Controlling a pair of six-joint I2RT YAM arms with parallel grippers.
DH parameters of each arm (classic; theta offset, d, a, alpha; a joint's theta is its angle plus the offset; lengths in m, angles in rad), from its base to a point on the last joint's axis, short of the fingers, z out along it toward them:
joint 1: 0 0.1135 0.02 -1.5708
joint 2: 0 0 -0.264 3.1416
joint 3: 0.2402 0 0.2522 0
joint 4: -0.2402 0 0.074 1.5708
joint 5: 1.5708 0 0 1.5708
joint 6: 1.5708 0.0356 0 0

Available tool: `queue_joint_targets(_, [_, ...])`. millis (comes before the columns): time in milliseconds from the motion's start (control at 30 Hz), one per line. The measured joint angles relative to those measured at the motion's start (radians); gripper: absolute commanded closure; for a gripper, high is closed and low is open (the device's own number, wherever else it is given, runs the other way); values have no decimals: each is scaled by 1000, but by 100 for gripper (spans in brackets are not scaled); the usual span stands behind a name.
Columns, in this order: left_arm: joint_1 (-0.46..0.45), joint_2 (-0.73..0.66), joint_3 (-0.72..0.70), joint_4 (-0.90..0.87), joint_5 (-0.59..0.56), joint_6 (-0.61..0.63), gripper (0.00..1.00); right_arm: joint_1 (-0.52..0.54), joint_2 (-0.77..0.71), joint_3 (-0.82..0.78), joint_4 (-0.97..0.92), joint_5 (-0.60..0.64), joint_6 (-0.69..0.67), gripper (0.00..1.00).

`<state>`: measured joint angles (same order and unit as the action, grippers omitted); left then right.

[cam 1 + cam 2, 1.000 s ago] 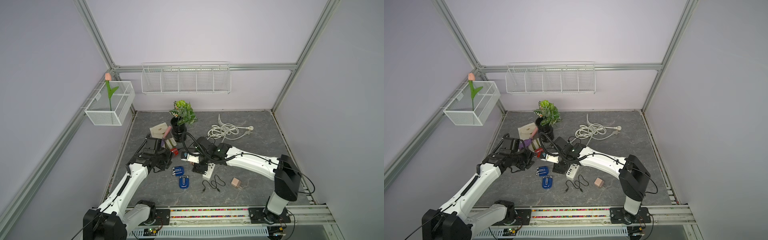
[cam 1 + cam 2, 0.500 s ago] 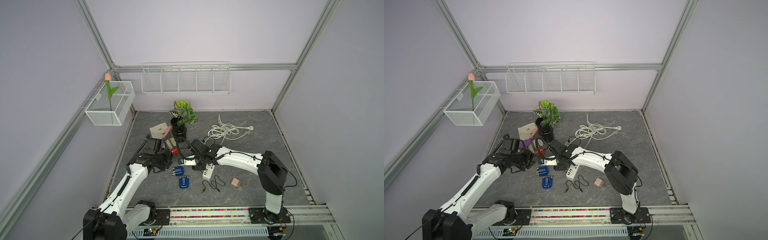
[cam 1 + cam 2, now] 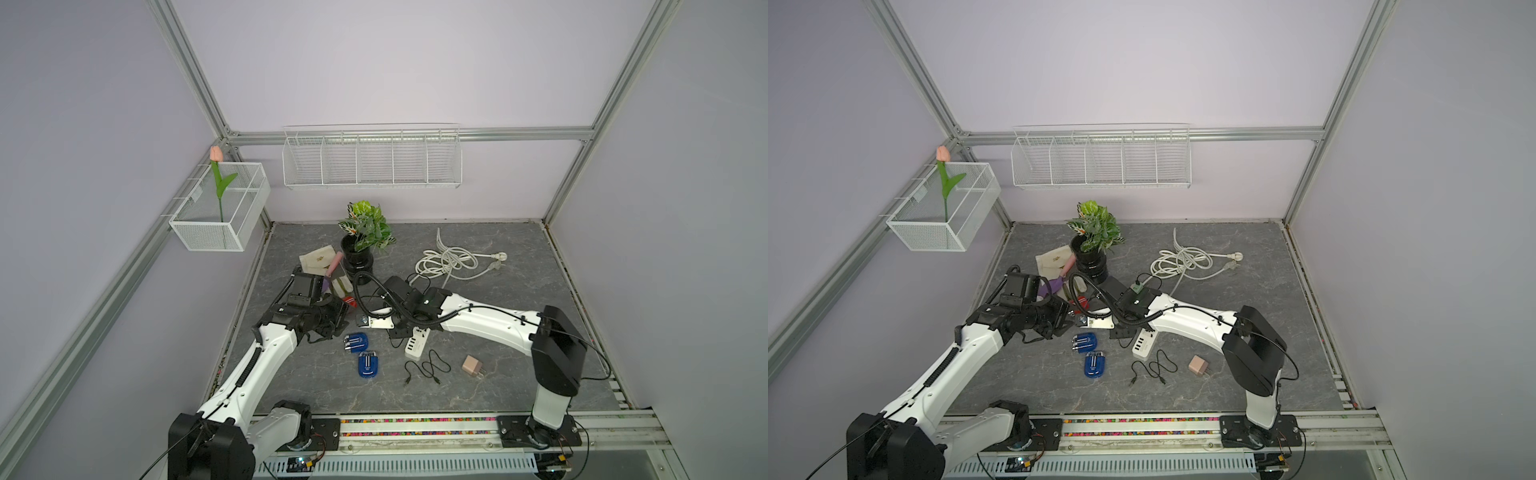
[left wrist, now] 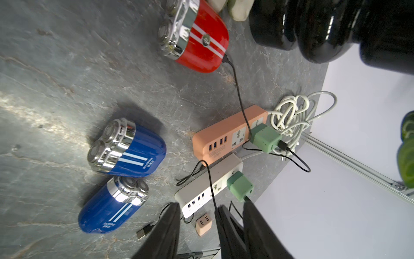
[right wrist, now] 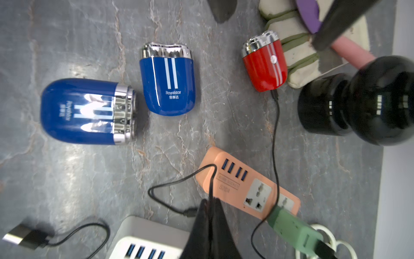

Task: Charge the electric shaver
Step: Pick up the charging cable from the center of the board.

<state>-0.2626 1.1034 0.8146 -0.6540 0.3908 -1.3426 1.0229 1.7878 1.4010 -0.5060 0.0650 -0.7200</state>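
A red shaver point(image 5: 265, 67) lies by the black pot, with a black cable running from its base to a green adapter point(image 5: 293, 228) on the orange power strip point(image 5: 246, 186). Two blue shavers point(image 5: 169, 83) point(image 5: 87, 111) lie unplugged beside it. My right gripper point(image 5: 209, 201) hangs over the orange strip's end. It is shut on a second black cable point(image 5: 170, 186), whose small plug dangles free. My left gripper point(image 4: 198, 207) is open with nothing between its fingers, left of the blue shavers point(image 3: 356, 343).
A white power strip point(image 3: 417, 343) carries another green adapter point(image 4: 239, 186). A pink adapter point(image 3: 472, 365) and a loose black cable point(image 3: 424, 368) lie in front. A coiled white cord point(image 3: 449, 262), potted plant point(image 3: 357, 259), gloves and a pouch crowd the back.
My right gripper has moved left over the orange strip and closed on the second black cable. The left arm has barely moved.
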Motion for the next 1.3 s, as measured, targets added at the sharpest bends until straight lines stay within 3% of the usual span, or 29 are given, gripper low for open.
queue_joint_targets(233, [-77, -31, -71, 172, 14, -306, 30, -50, -209, -82, 109, -102, 128, 93])
queue_joint_targets(333, [-131, -53, -134, 240, -6, -474, 28, -84, -257, -130, 168, -151, 200, 93])
queue_joint_targets(467, [-158, -69, -159, 276, -51, -594, 14, -118, -292, -192, 238, -206, 289, 93])
queue_joint_targets(733, [-179, -18, -158, 338, -61, -650, 15, -151, -344, -289, 351, -262, 436, 94])
queue_joint_targets(867, [-193, -8, -157, 326, -54, -663, 24, -163, -367, -321, 415, -272, 506, 93])
queue_joint_targets(1033, [-198, 4, -167, 346, -43, -664, 23, -178, -377, -341, 482, -283, 589, 93])
queue_joint_targets(1300, [-245, 149, -171, 459, -3, -667, 22, -214, -406, -395, 573, -298, 708, 94])
